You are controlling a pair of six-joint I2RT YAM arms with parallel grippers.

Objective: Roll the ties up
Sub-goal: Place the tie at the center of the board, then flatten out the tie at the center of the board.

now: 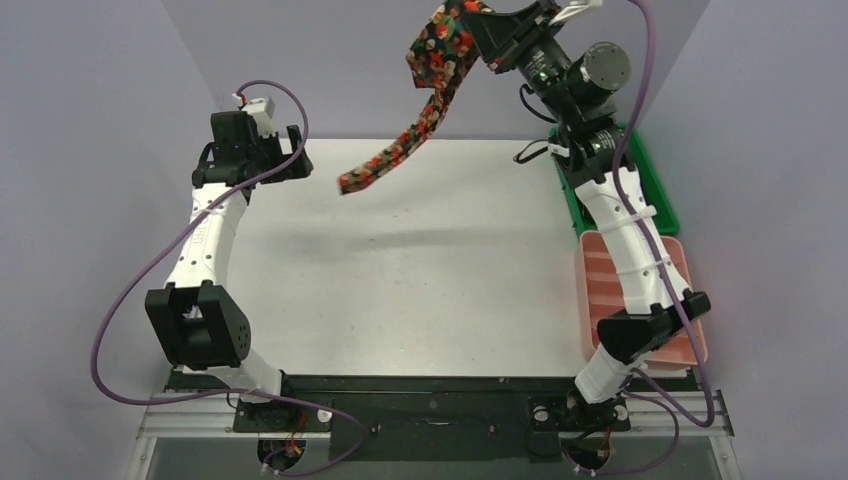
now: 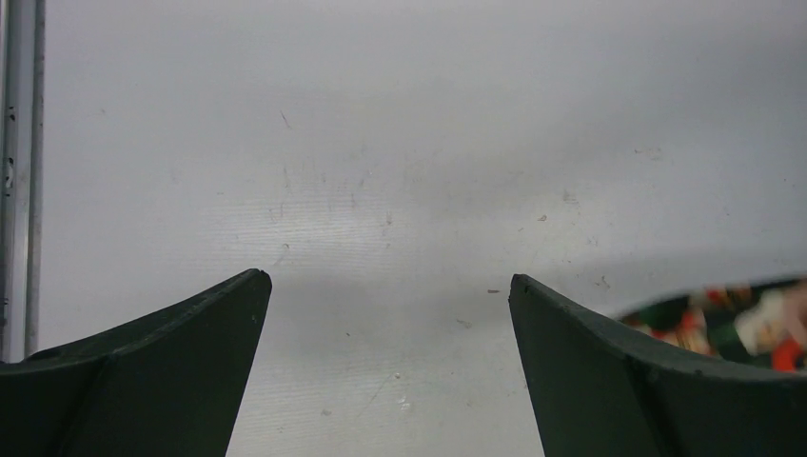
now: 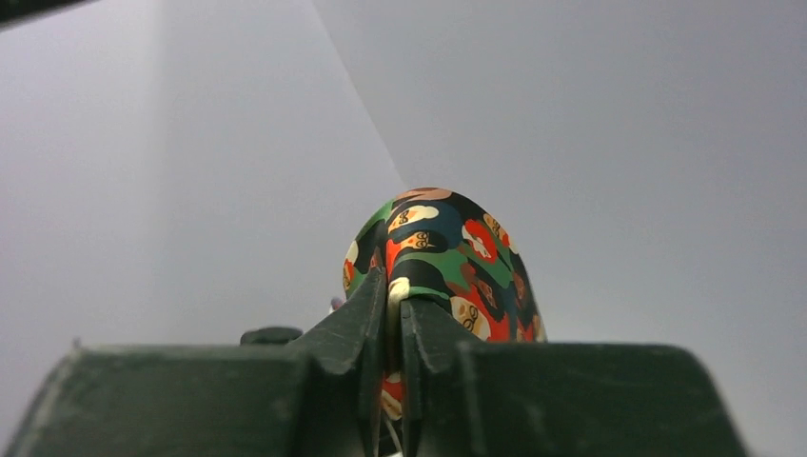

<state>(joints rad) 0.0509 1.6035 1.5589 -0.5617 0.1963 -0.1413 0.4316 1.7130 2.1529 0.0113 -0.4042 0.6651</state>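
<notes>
Here, on the left, the left tool (image 1: 255, 158) is hovering over the far left part of the desk (image 1: 420, 300). It is pointing down, and its fingers (image 2: 171, 362) are standing spread wide with nothing between them. Further right, the floral tie (image 1: 425, 105) is hanging in the air above the far part of the desk. Its lower end is trailing down and leftward and casting a shadow on the surface. A scrap of it is peeking in at the right edge of the left wrist view. The right tool (image 1: 478, 22) is sitting high over the desk's far edge, its fingers pressed together and pinching a folded bunch of the tie's upper part. Beside the right arm, a green bin (image 1: 658, 195) and an orange tray (image 1: 700, 335) are sitting along the desk's right edge.
</notes>
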